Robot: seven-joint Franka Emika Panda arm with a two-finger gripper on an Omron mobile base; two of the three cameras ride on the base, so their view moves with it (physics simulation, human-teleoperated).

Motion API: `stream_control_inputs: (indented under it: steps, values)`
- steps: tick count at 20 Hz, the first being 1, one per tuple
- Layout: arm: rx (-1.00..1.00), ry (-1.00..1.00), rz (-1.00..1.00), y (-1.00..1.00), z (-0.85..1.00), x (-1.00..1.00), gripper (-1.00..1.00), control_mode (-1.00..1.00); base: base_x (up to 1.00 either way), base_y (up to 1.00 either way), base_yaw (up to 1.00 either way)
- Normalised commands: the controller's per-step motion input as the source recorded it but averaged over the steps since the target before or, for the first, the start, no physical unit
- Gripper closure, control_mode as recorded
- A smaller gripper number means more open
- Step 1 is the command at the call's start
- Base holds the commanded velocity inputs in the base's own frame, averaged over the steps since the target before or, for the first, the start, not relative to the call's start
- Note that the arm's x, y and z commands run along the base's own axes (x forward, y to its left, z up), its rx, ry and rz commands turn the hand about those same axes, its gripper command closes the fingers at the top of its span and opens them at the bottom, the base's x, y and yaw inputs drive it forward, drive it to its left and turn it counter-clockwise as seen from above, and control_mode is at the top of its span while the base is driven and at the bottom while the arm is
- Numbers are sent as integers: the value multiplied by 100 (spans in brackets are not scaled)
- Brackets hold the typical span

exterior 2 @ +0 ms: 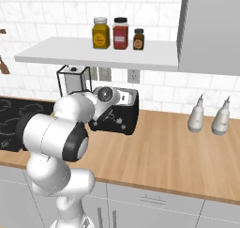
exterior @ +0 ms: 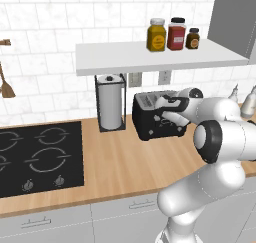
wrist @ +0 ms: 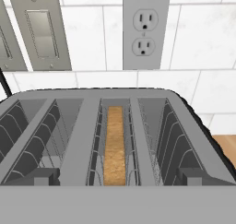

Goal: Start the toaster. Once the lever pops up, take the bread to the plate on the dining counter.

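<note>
Toaster [exterior: 150,118] first, in your left base view: it sits on the wood worktop [exterior: 120,162] against the tiled wall, with the paper-towel holder [exterior: 110,102] just beside it on the left and the black hob [exterior: 37,157] farther left. The arm's wrist hangs over the toaster's right end and covers that part of it. Above, a white shelf [exterior: 125,59] carries three spice jars [exterior: 174,34], so you have an overhang right over the work spot.

From your right base view, the arm's shoulder and elbow stand in front of the toaster's left half; its right end [exterior 2: 126,112] shows clear. Two white bottles [exterior 2: 208,117] stand close together to the right on the worktop.

Your hand view looks down into the slots: the bread [wrist: 114,144] stands on edge, sunk in the third slot from the left, wire guides on each side. Behind are a wall socket [wrist: 145,29] and a switch plate [wrist: 40,32]. The finger tips are hard to make out here, probably the dark blocks low at each side; the jaws are spread wide with nothing between them.
</note>
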Motion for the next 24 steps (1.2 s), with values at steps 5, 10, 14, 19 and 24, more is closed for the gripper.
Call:
stream_control_inputs:
  steps: [5,10,14,19,24]
  values:
    - [0,0,0,0,0,0,-100,-100,0,0,0]
    - [0,0,0,0,0,0,-100,-100,0,0,0]
    - [0,0,0,0,0,0,-100,-100,0,0,0]
    - [0,0,0,0,0,0,-100,-100,0,0,0]
    - [0,0,0,0,0,0,-100,-100,0,0,0]
